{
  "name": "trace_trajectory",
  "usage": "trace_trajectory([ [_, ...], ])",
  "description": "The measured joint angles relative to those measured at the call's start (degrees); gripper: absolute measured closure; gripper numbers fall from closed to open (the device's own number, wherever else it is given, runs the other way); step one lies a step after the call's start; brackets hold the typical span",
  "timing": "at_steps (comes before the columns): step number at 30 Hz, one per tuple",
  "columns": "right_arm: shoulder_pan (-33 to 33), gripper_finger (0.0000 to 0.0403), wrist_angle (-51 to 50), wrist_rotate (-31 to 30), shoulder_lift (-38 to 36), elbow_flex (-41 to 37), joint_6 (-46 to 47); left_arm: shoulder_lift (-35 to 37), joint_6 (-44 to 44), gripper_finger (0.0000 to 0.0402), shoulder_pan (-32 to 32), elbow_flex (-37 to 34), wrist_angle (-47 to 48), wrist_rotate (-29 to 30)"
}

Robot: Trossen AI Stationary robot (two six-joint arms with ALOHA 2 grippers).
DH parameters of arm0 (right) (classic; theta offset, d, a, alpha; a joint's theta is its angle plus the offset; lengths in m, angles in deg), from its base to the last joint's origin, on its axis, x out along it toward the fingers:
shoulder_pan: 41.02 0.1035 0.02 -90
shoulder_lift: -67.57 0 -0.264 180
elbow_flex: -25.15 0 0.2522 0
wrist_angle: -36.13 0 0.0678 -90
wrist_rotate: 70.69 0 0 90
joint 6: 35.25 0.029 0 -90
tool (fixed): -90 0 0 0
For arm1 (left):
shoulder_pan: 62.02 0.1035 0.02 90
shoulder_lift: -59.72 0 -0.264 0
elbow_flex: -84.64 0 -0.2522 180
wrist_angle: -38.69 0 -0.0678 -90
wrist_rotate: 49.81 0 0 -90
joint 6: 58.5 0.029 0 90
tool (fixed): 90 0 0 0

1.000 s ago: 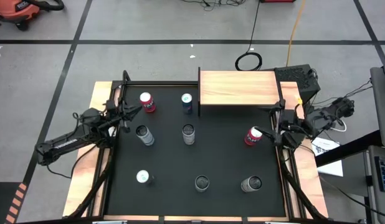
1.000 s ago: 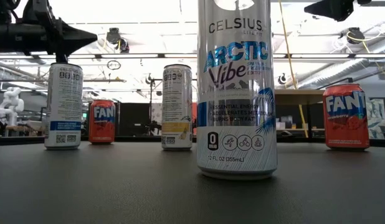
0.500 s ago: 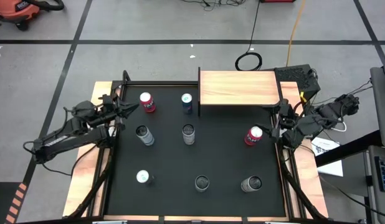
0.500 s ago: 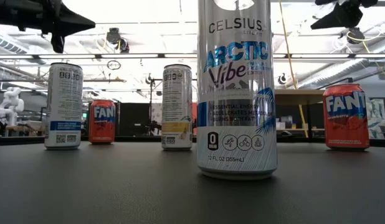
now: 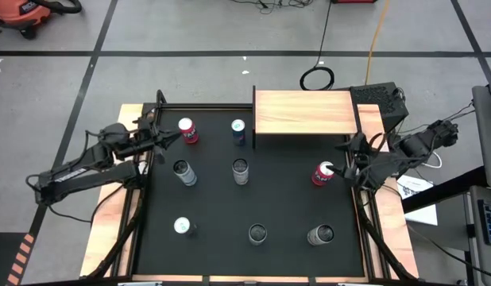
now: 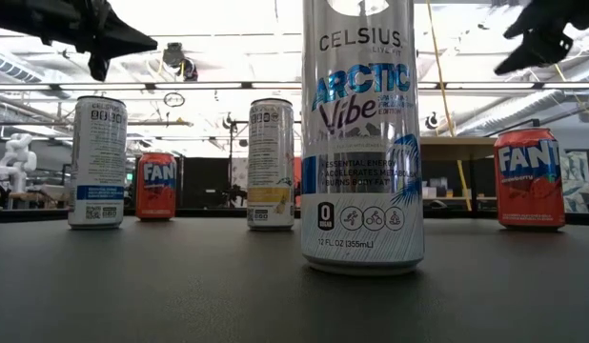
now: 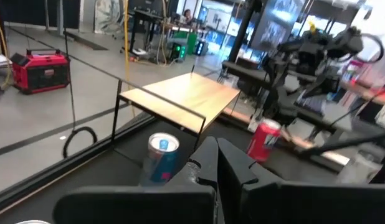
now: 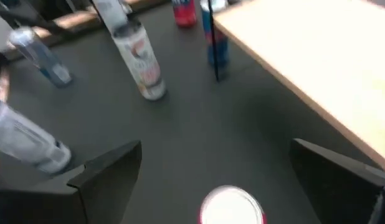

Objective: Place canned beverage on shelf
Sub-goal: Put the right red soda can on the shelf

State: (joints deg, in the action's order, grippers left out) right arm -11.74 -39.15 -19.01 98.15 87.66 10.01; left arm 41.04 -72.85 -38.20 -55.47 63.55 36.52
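Observation:
The light wood shelf [image 5: 305,111] stands at the far edge of the black mat, right of centre; its top is bare. A red can [image 5: 322,173] stands upright on the mat in front of the shelf's right end. My right gripper [image 5: 346,159] is open and hovers just right of and above this can; in the right wrist view [image 8: 220,171] the can's top [image 8: 232,205] shows between the spread fingers, untouched. My left gripper [image 5: 171,137] is shut and empty, in the air just left of another red can [image 5: 187,131] at the far left.
A blue can [image 5: 238,131] stands by the shelf's left end. Two silver cans [image 5: 183,171] [image 5: 241,171] stand mid-mat. Three more cans [image 5: 182,226] [image 5: 257,233] [image 5: 320,234] stand in a near row. The low view is filled by a tall Celsius can [image 6: 363,143].
My left gripper has risen, staying shut. My right gripper has come down a little toward the red can in front of the shelf. No can has moved.

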Motion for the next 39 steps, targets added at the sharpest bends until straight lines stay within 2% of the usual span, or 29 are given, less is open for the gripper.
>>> trace_trajectory([
  [5, 0.0, 0.0014, -4.9, 1.2, 2.4, 0.0, 2.5, -1.7, 1.2, 0.0401, 0.0, 0.0, 0.0, 0.0],
  [12, 0.0, 0.0014, -5.1, 1.2, 5.6, 0.0, 2.2, -2.7, 1.2, 0.0401, 0.0, 0.0, 0.3, 0.1],
  [19, 0.0, 0.0014, -4.7, 4.2, 8.4, 0.0, 2.4, -2.7, 1.3, 0.0401, 0.0, 0.0, 0.4, 0.1],
  [27, 0.0, 0.0014, -6.6, 8.2, 12.1, 0.0, 8.2, -2.7, 1.6, 0.0401, 0.0, 0.0, 0.4, 0.1],
  [39, 0.0, 0.0014, -13.8, 6.6, 15.5, 0.0, 18.1, -2.7, 1.8, 0.0401, 0.0, 0.0, 0.4, 0.2],
])
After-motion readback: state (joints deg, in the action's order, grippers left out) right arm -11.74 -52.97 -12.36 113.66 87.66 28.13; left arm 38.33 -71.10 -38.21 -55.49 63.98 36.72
